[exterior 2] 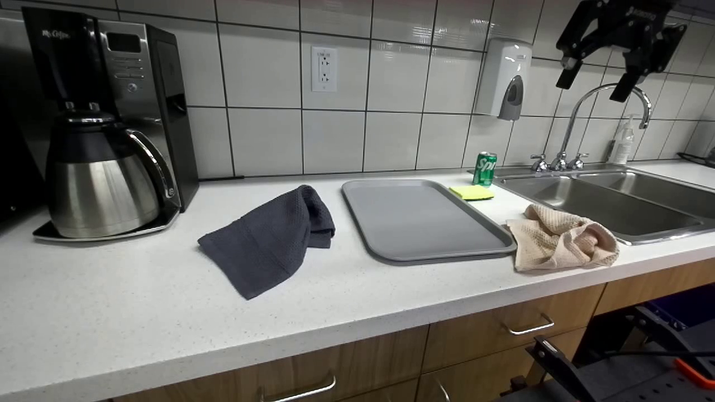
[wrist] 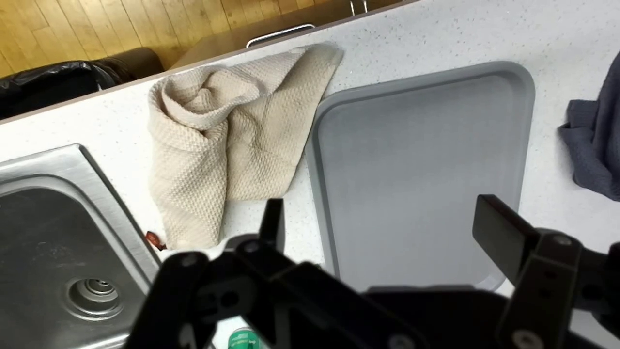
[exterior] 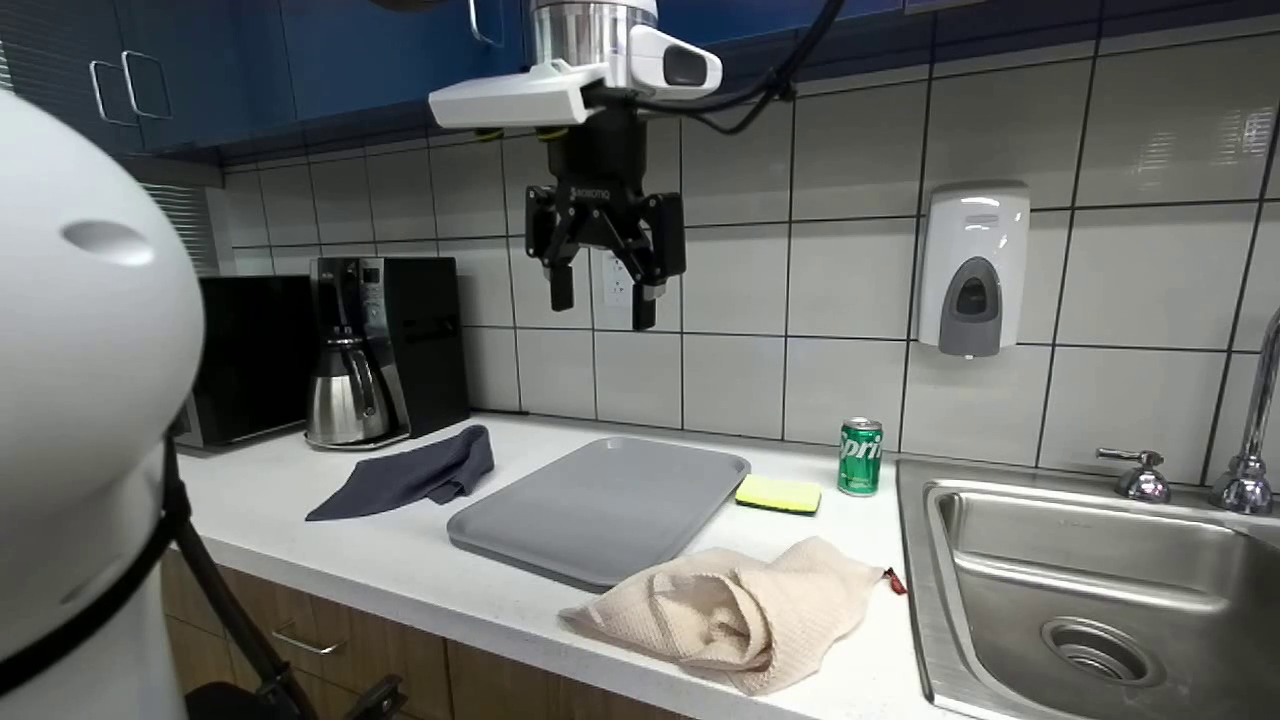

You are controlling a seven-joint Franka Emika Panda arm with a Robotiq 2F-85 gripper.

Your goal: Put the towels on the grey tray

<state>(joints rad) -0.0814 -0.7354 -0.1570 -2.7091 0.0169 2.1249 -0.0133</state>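
Observation:
The grey tray [exterior: 610, 510] [exterior 2: 424, 220] [wrist: 421, 169] lies flat on the white counter with its surface bare. Beside its sink-side edge sits the beige towel [exterior: 800, 610] [exterior 2: 544, 254] [wrist: 191, 160], crumpled; its edge meets the tray rim, and I cannot tell if it overlaps it. On the opposite side, apart from the tray, is the folded-over dark navy towel [exterior: 410, 480] [exterior 2: 268, 240] [wrist: 598, 140], partly cut off in the wrist view. High above the counter, my gripper [exterior: 603, 300] [exterior 2: 595, 85] [wrist: 380, 213] points down, open, with nothing between its fingers.
A yellow-green sponge [exterior: 778, 495] and a green can [exterior: 860, 457] stand near the wall behind the tray. The steel sink [exterior: 930, 590] lies past the beige towel, with a small red object [exterior: 894, 581] between. A coffee maker [exterior: 420, 340] is beyond the navy towel.

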